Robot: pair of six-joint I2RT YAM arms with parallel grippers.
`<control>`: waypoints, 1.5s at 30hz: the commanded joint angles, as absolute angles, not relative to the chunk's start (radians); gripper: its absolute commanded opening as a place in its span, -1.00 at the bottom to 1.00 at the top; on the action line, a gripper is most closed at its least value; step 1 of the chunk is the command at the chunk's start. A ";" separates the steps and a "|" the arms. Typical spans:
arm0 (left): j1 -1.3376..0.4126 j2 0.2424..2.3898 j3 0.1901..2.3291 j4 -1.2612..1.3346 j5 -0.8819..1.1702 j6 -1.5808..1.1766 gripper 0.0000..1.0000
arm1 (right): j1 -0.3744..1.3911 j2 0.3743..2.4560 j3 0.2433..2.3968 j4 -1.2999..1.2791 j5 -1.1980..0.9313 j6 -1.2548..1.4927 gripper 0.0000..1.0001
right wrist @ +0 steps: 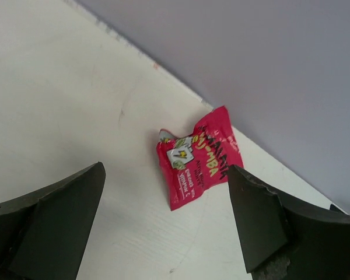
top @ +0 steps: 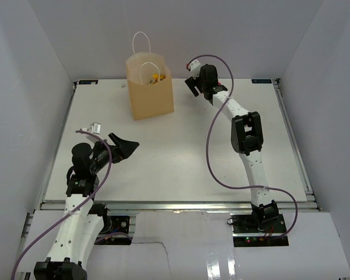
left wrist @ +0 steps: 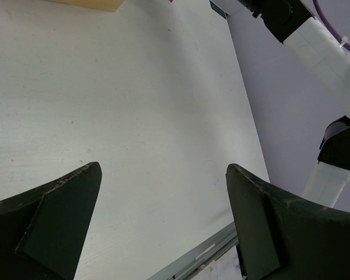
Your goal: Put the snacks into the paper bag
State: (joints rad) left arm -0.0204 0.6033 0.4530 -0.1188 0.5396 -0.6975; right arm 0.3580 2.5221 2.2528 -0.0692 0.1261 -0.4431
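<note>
My right gripper (top: 192, 81) hangs just right of the paper bag (top: 150, 93), jaws spread wide and holding nothing. A pink-red snack packet (right wrist: 199, 156) lies flat on the table (top: 181, 157) beneath it, offset toward one finger. I'd centre over the packet, lower until both fingers brush the table, then pinch across its narrower width. A yellow snack (top: 156, 77) shows inside the bag. My left gripper (top: 123, 147), well in front of the bag, gapes empty.

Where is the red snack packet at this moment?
In the right wrist view, the red packet lies flat on the table, ahead of the open right gripper, close to the table edge by the wall.
</note>
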 commanded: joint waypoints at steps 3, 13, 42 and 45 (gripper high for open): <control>-0.014 0.638 0.465 -0.068 0.548 -0.715 0.96 | 0.376 2.575 2.246 -0.039 0.261 -0.640 0.79; -0.014 0.684 0.466 -0.028 0.557 -0.729 0.96 | 0.379 2.718 2.319 0.077 0.371 -0.765 0.60; -0.014 0.589 0.463 -0.060 0.555 -0.758 0.96 | 0.259 2.323 1.904 -0.081 -0.127 -0.503 -0.85; -0.014 0.583 0.462 -0.057 0.558 -0.782 0.96 | 0.213 2.160 1.760 -0.086 -0.384 -0.454 -0.85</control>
